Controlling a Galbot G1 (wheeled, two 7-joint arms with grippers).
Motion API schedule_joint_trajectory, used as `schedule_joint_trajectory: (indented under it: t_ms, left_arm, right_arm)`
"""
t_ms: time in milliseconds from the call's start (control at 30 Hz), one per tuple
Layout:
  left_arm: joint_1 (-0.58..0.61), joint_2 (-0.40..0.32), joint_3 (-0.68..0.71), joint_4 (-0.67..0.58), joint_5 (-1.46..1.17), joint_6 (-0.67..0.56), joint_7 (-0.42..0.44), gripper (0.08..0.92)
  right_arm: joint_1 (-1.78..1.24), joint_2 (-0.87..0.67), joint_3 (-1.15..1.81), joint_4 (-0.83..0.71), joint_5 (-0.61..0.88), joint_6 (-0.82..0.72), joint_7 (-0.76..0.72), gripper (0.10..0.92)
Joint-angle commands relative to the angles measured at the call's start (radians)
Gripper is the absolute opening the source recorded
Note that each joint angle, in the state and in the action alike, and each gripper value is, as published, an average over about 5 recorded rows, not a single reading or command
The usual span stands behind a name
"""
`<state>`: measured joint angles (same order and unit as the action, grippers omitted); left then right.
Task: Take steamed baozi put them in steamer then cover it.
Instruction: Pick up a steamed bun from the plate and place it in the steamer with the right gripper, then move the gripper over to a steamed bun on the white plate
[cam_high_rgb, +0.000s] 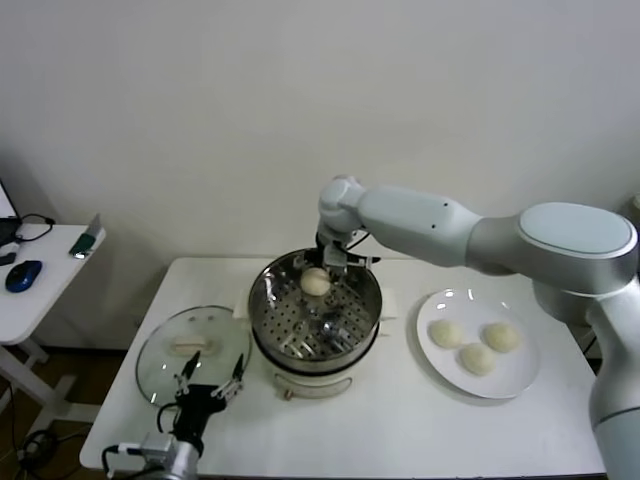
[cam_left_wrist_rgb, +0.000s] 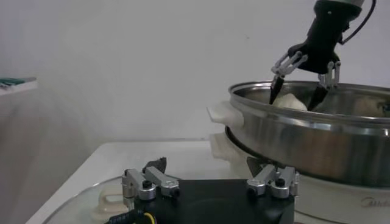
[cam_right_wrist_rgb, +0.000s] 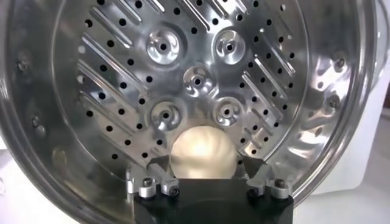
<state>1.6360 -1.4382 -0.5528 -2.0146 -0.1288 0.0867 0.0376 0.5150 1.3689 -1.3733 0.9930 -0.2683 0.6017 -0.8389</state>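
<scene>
R gripper (cam_high_rgb: 322, 266) sits inside the round shiny steel steamer (cam_high_rgb: 268, 322), jaws apart astride one smooth cream-white baozi (cam_high_rgb: 316, 282) resting on its perforated tray, prob. just let go. Three more baozi wait on the flat white plate (cam_high_rgb: 505, 385) beside the steamer. L gripper (cam_high_rgb: 211, 385), jaws apart, hangs over the clear glass cover (cam_high_rgb: 160, 348) on the bench, ready for lidding.

I am looking at a shiny silver steamer (cam_high_rgb: 268, 300) with a tray full of little round holes in rows, sitting on a cream-white base, and one cream-white bun (cam_high_rgb: 316, 282) is lying in it between my black and silver right gripper (cam_high_rgb: 334, 262) fingers. Three more cream-white buns (cam_high_rgb: 476, 347) are lying on a plain white plate (cam_high_rgb: 520, 378), and the table (cam_high_rgb: 400, 430) is showing white too. My left gripper (cam_high_rgb: 211, 385) is black with silver fingers, and the clear glass cover (cam_high_rgb: 160, 345) beside it is showing a silver rim and a cream-white handle.
</scene>
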Motion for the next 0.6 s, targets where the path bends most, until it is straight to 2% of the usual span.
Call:
schedule_joint_trajectory:
  t_ms: [33,200,400,500,600]
  left_arm:
    - [0.0,-0.001,0.002,-0.001,0.002,0.001,0.0,0.823]
    - [0.0,-0.006,0.006,-0.006,0.006,0.003,0.0,0.823]
    - [0.004,-0.003,0.003,-0.006,0.006,0.001,0.0,0.823]
    - [0.004,0.0,0.003,-0.004,0.005,-0.001,0.0,0.823]
    - [0.002,0.002,0.004,-0.003,0.005,-0.001,-0.001,0.823]
  right_arm:
    - [0.054,-0.015,-0.015,0.036,0.099,0.013,-0.011,0.822]
    - [0.218,-0.141,-0.098,0.202,0.387,-0.071,-0.1,0.823]
    - [0.449,-0.388,-0.335,0.353,0.883,-0.375,-0.152,0.823]
    - [0.519,-0.501,-0.427,0.365,0.949,-0.488,-0.158,0.823]
    - [0.54,-0.607,-0.488,0.378,0.931,-0.602,-0.135,0.823]
